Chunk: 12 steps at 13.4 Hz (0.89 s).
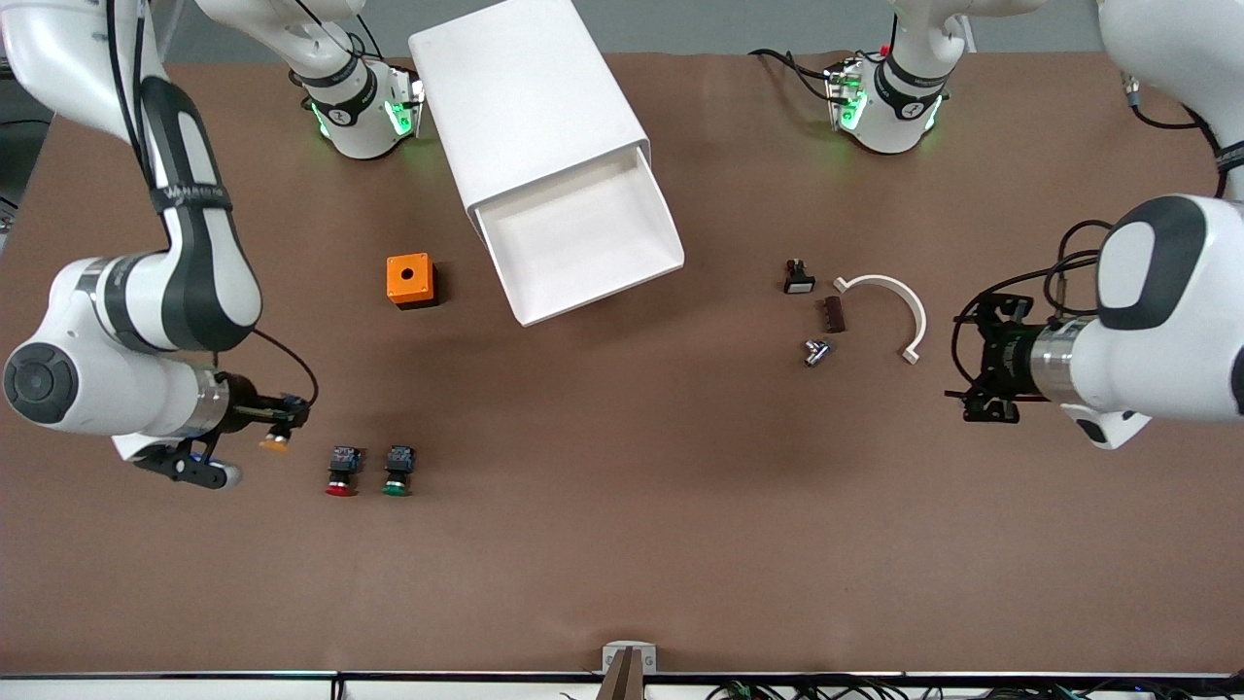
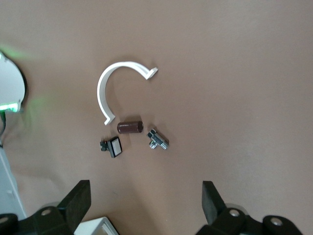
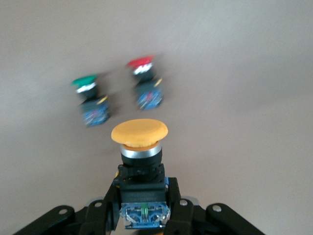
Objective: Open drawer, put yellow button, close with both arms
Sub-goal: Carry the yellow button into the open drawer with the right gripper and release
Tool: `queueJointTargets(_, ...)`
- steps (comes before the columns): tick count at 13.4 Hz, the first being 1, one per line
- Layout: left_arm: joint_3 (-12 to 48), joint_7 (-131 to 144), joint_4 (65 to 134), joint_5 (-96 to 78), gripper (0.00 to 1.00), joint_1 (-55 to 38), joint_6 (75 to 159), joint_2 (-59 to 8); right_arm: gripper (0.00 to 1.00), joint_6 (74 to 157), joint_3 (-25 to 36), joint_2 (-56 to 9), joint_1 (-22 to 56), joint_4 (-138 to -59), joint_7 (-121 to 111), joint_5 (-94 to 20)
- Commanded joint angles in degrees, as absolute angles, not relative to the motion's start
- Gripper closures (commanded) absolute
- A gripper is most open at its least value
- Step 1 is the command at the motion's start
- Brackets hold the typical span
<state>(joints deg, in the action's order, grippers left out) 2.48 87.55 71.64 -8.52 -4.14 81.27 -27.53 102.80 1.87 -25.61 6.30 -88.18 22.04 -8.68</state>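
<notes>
My right wrist view shows what the front view barely does: my right gripper [image 3: 143, 208] pinches the yellow button [image 3: 140, 147] by its black body, cap outward, seemingly lifted over the table near the right arm's end. The red switch [image 1: 341, 471] and green switch [image 1: 397, 470] sit beside it. My left gripper [image 2: 144, 203] hangs spread wide, empty, near a white clip [image 2: 120, 85]. The drawer [image 1: 578, 233] stands pulled open.

Robotics lab: two white arms [image 1: 146, 292] bolted on brown-covered table [image 1: 622, 544], green status lights at bases, cables along table edge, loose switches [image 1: 369, 472] and small parts.
</notes>
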Motion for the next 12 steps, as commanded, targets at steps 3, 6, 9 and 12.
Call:
queueJointTargets(3, 2.3, 69.1, 72.6, -6.2, 0.00, -4.0, 82.5, -24.8, 0.96, 96.7, -1.2, -18.0, 12.5, -89.4, 48.1, -14.7)
queueJointTargets(6, 2.3, 58.3, 72.6, -6.2, 0.00, -4.1, 82.6, -24.7, 0.96, 96.8, -6.8, -15.5, 15.5, -89.6, 64.7, -14.6)
queueJointTargets(9, 2.1, 50.7, 72.6, -4.7, 0.00, -4.1, 82.6, -23.6, 0.96, 97.6, -7.1, -14.3, 22.1, -90.4, 79.2, -14.6)
queueJointTargets(12, 2.5, 41.4, 72.8, -1.8, 0.00, -4.1, 82.6, -23.6, 0.96, 103.2, -7.1, -14.5, 27.8, -92.1, 90.8, -14.4)
